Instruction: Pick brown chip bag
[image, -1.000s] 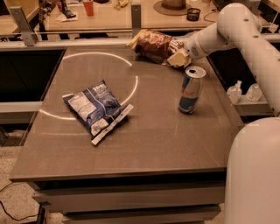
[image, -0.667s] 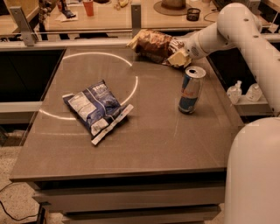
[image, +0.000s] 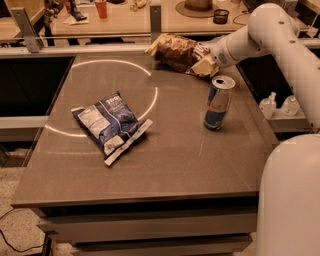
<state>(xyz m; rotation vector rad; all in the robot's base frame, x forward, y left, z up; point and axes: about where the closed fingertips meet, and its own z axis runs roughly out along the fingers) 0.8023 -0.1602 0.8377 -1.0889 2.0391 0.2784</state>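
The brown chip bag (image: 175, 50) is a crinkly dark-brown bag with a yellow end, at the far edge of the table (image: 170, 165), right of the middle. My gripper (image: 205, 65) comes in from the right on the white arm (image: 270, 30) and is shut on the bag's right end. The bag's left end points left and looks slightly raised off the table.
A blue and silver can (image: 218, 102) stands upright just in front of the gripper. A blue-and-white chip bag (image: 111, 125) lies at the left centre. Behind the table is a rail and a bench with cups and clutter. A side shelf with bottles (image: 280, 106) is at the right.
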